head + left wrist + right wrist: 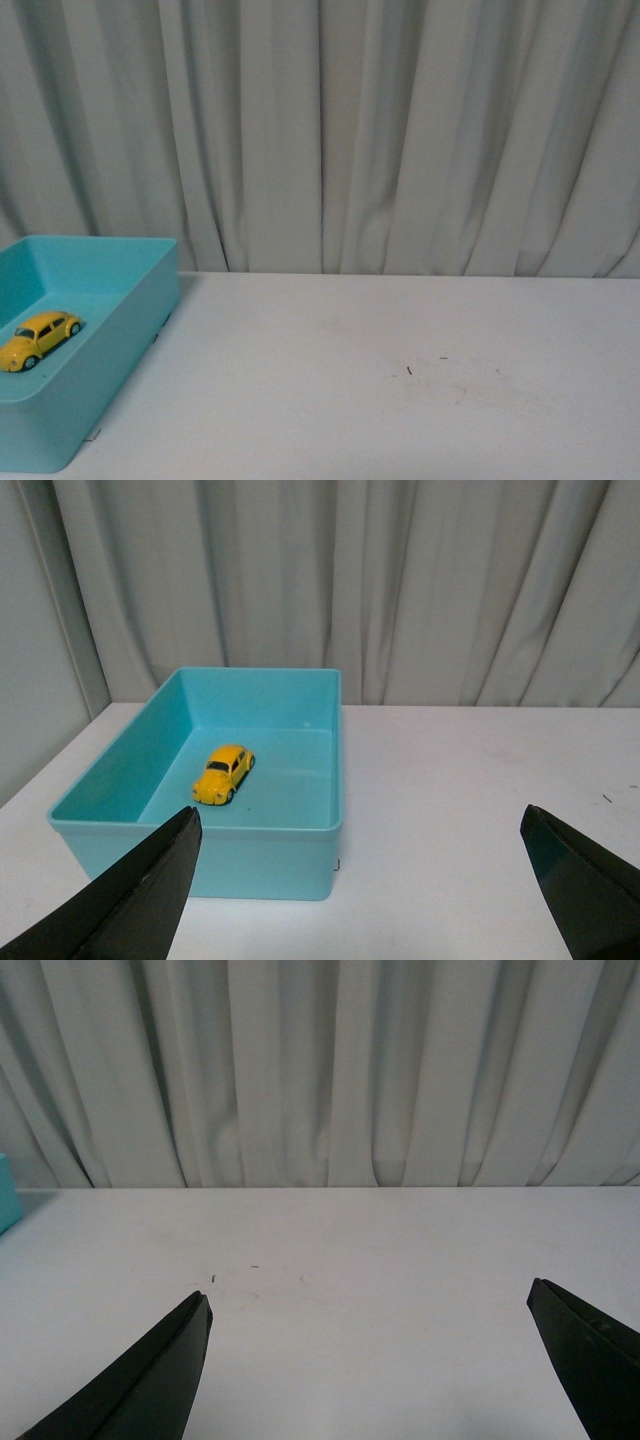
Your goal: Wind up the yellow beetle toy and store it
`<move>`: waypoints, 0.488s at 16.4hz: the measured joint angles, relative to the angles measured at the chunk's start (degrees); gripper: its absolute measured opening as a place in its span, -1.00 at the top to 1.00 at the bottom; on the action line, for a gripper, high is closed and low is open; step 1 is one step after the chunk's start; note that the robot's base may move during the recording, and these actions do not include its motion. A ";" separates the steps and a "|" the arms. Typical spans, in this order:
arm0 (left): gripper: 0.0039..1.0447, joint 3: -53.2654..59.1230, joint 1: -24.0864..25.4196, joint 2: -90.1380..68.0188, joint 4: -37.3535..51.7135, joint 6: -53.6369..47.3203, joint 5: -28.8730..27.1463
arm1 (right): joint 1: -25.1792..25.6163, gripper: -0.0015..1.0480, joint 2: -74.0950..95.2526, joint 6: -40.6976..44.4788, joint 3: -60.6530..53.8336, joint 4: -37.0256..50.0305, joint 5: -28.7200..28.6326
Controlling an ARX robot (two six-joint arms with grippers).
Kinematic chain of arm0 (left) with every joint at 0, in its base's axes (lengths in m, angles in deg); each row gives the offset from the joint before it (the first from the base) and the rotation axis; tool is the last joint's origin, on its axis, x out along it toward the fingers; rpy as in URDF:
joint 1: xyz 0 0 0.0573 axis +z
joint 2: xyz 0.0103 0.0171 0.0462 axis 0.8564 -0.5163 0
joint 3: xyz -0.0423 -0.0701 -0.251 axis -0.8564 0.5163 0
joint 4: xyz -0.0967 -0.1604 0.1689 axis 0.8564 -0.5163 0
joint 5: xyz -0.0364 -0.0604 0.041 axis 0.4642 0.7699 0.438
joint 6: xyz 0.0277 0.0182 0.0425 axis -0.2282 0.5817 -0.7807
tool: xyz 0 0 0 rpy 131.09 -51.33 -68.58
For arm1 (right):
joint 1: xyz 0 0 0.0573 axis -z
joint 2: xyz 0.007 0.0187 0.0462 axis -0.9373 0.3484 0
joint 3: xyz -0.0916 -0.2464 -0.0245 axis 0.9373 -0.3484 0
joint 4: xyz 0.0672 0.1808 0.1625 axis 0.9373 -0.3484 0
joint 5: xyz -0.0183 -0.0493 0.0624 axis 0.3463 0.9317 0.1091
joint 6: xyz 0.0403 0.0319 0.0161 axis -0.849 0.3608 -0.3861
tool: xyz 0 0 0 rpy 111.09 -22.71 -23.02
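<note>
White table (400, 400), yellow beetle toy (38, 338) inside teal bin (120, 340) at left edge, both tools (360, 880) (365, 1360) spread wide.

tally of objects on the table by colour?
Yellow: 1, the beetle toy
Teal: 1, the bin that holds it
Total: 2

A white table (400, 340) (faintly specked) stands before pale pleated curtains (400, 130).
</note>
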 joint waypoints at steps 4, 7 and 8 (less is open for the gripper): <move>-0.88 0.00 0.00 0.00 0.00 -0.02 0.00 | 0.00 -0.87 0.00 0.00 0.00 0.00 0.02; -0.88 0.00 0.00 0.00 0.11 0.00 0.02 | 0.00 -0.87 0.00 0.00 0.00 0.13 0.02; -0.88 0.00 0.00 0.00 0.15 0.00 0.00 | 0.00 -0.87 0.00 -0.02 0.00 0.15 0.02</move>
